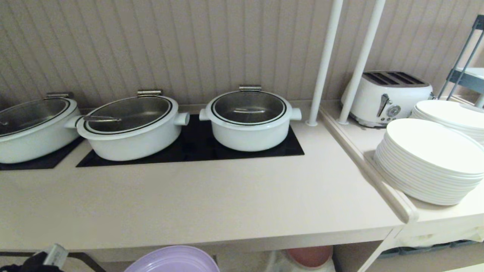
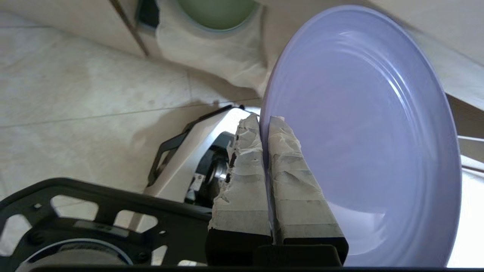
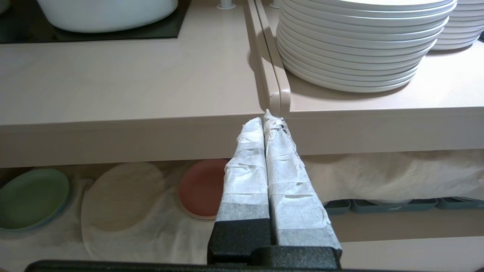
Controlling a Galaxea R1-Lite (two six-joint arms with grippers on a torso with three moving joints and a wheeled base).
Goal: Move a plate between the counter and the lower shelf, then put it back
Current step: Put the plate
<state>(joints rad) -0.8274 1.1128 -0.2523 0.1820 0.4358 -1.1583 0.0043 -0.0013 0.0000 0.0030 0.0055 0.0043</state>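
The lavender plate (image 2: 370, 132) hangs in the air in front of the cabinet, with my left gripper (image 2: 264, 121) shut on its rim, one taped finger on each face. In the head view the plate (image 1: 174, 260) shows just below the front edge of the beige counter (image 1: 211, 204). The lower shelf (image 3: 151, 234), draped with white cloth, lies under the counter (image 3: 132, 75). My right gripper (image 3: 266, 119) is shut with nothing in it, level with the counter's front edge.
Three white pots (image 1: 249, 117) stand on black hob panels at the back. Stacked white plates (image 1: 431, 162) and a toaster (image 1: 385, 96) fill the right side counter. On the shelf lie a pink-red plate (image 3: 200, 189) and a green plate (image 3: 32, 198).
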